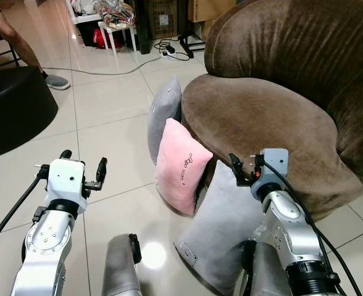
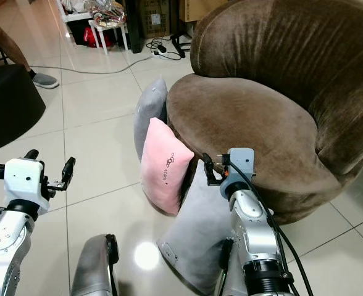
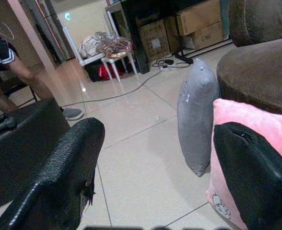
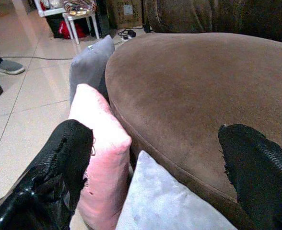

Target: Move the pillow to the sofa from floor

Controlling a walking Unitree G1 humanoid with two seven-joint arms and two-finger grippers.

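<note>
Not Yet: The Pillows Are All On The Floor

So far, no pillow is on the sofa (image 1: 255, 117). The big brown seat in the middle and right of the frame has nothing on it.

Three pillows stand on the floor (image 1: 107, 129), leaning on the front of the sofa. The pink pillow (image 1: 180, 165) is in the middle of the frame. One grey pillow (image 1: 164, 112) is just behind it, higher in the frame. A bigger grey pillow (image 1: 221, 225) is lower down, near the bottom middle.

The left pincer (image 1: 83, 169) is at the lower left of the frame, up over bare floor, with its fingers spread wide. The right pincer (image 4: 146, 158) is spread wide too, up over the big grey pillow and the seat edge. Neither one touches or holds a pillow.

I think the work has only just begun. A pillow has to be grabbed, lifted and put on the seat.

A person's leg (image 1: 12, 34) is at the upper left.
</note>
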